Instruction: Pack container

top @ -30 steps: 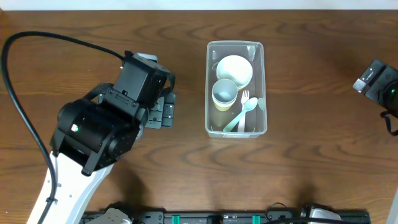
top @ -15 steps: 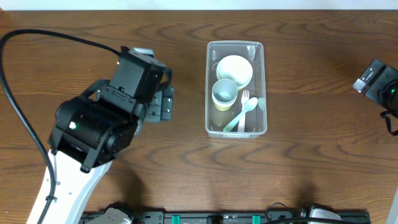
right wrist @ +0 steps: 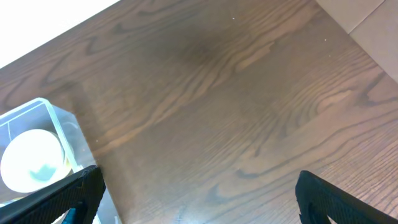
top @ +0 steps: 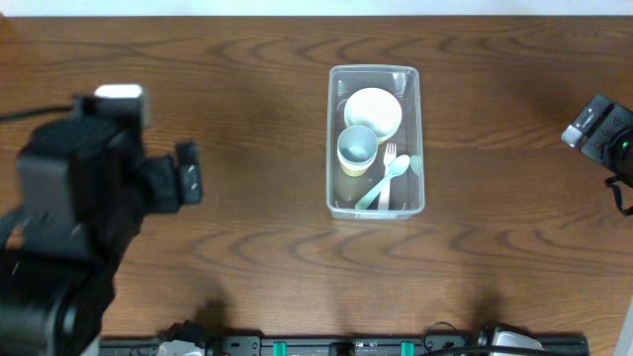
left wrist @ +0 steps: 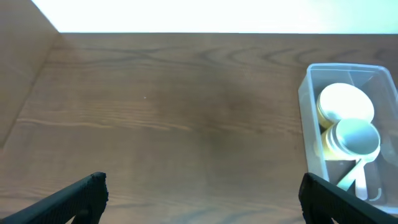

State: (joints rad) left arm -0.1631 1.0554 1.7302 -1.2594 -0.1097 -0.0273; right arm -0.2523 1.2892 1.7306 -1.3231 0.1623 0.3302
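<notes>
The clear plastic container (top: 412,89) stands on the table right of centre. Inside it are a pale yellow bowl (top: 373,110), a pale green cup (top: 357,147) on a yellow one, and a fork (top: 389,158) and spoon (top: 396,170). It also shows in the left wrist view (left wrist: 309,99) and at the left edge of the right wrist view (right wrist: 59,121). My left gripper (left wrist: 202,198) is open and empty, raised well left of the container. My right gripper (right wrist: 198,198) is open and empty, far to the right.
The wooden table (top: 247,89) ends at a white strip along the back (top: 316,6). The left arm's body (top: 69,218) fills the lower left of the overhead view. The right arm (top: 603,129) sits at the right edge.
My left arm has pulled back to the left and risen toward the camera, away from the container. The container's contents and the right arm have not moved.
</notes>
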